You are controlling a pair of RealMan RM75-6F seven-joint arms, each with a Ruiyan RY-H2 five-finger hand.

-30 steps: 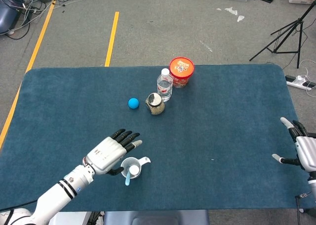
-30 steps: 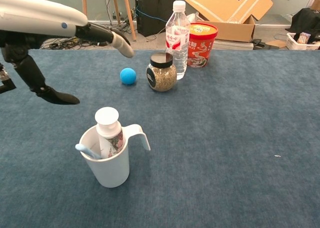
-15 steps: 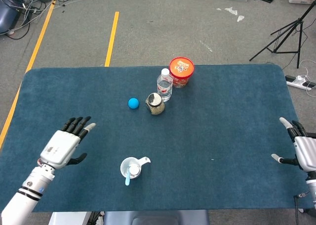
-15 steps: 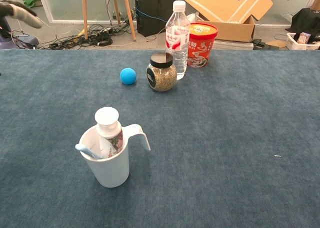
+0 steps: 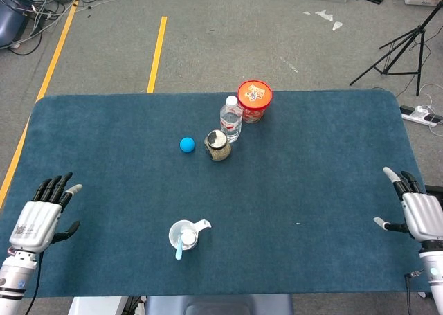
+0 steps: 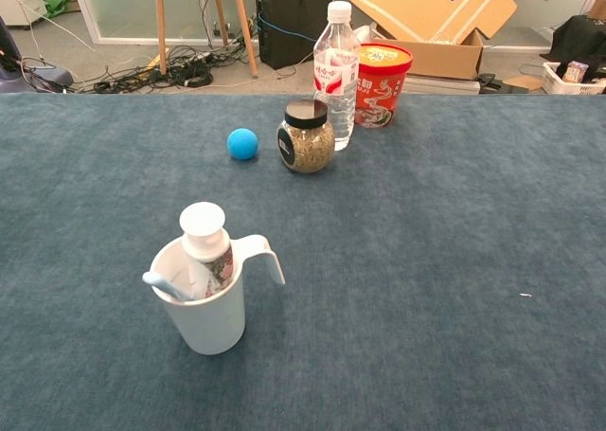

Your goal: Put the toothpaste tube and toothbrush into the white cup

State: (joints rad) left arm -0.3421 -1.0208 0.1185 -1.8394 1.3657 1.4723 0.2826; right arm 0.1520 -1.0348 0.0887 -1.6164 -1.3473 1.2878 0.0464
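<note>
Looks like this one's basically wrapped up. The white cup (image 6: 210,308) sits on the blue bench (image 5: 311,190), well toward the robot from the little cluster of clutter, and both items are already in it: the toothpaste tube (image 6: 204,246) stands upright inside with its white cap poking above the rim, and the toothbrush (image 6: 167,284) leans beside it with its pale blue end hanging out over the rim on the side away from the handle. In the head view you can see that blue end sticking out of the cup toward the robot. Neither hand is anywhere near the cup. The left hand (image 5: 40,218) is way out at the bench edge to the cup's left, fingers spread and nothing in them, and the right hand (image 5: 415,211) is off at the opposite edge, far to the cup's right, fingers also apart and empty. The chest view doesn't show either hand at all. Beyond the cup, well apart from it, are a blue ball (image 6: 242,143), a jar with a black lid (image 6: 306,137), a water bottle (image 6: 335,62) and a red tub (image 6: 383,84), none of them part of the job. So I'd say nothing's left to do here except maybe parking the arms.
</note>
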